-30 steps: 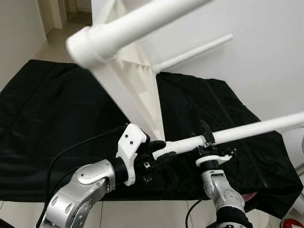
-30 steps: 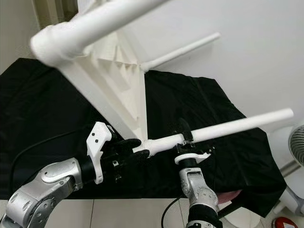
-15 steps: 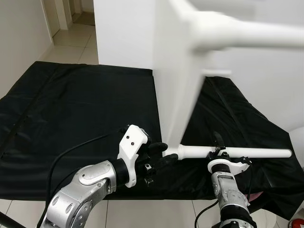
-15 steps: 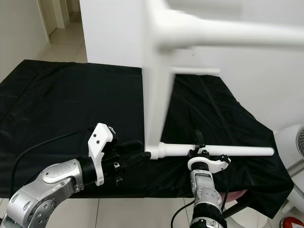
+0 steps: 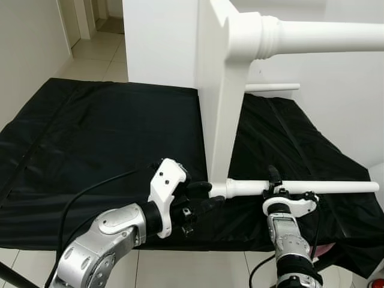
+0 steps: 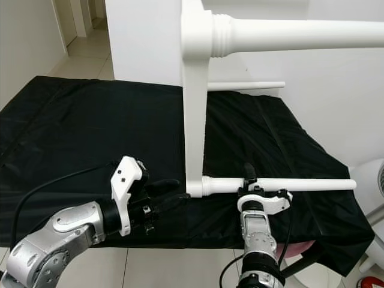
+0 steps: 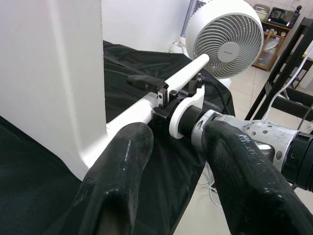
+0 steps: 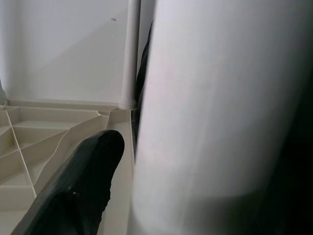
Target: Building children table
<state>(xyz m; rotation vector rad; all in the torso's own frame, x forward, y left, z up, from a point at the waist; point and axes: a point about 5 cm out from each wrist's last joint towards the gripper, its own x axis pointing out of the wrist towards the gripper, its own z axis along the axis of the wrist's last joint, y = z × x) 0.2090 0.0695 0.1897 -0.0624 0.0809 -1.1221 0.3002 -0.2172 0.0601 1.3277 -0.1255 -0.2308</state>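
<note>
The white table (image 5: 219,90) stands on its edge on a black cloth (image 5: 90,138), its top upright, and its legs point sideways to the robot's right. The lowest leg (image 5: 324,186) lies level just above the cloth near the front edge. The right gripper (image 5: 273,180) is closed on this leg, a short way out from the joint with the top; one black finger rises above the leg. The left gripper (image 5: 204,195) is at the lower corner of the table, beside the joint. Its two fingers are spread apart and hold nothing; the corner stands just before them.

The left wrist view shows more: between the two black fingers (image 7: 122,181) one sees the corner of the top, the leg running away, the right gripper clamped on it, and behind it a white fan (image 7: 230,41) on the tiled floor (image 7: 254,83). The right wrist view shows the leg very near, pale and blurred, with one finger beside it, and the ribbed underside (image 8: 54,132) of the table top.
</note>
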